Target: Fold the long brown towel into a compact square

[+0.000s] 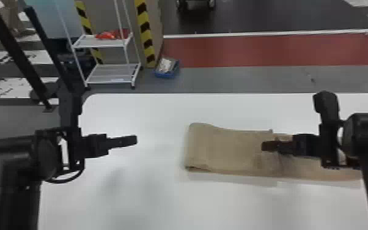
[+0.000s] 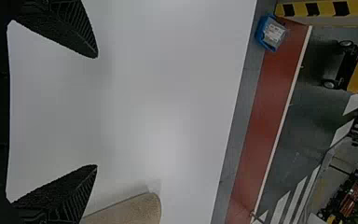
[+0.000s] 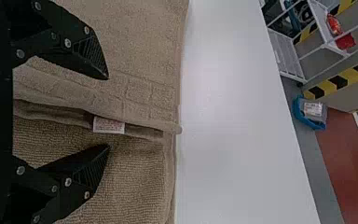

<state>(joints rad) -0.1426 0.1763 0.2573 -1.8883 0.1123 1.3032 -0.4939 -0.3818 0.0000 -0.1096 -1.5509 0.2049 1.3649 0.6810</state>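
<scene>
Right end effector (image 1: 263, 146), wide and empty, hangs over the towel (image 1: 226, 150); the left end effector (image 1: 136, 140) stands off its folded end.
Lengthwise, the towel runs left to right on the table (image 1: 149, 202), part of it already doubled, the folded end towards the robot's left and the rest reaching under the right arm. Seen from the right wrist, a hem (image 3: 149, 125) with a white label (image 3: 108, 125) lies across the gap between spread fingers, so the right side is nearer for any pinch there. The left one, also wide and empty, would probably need to come rightward to help with the next fold.
</scene>
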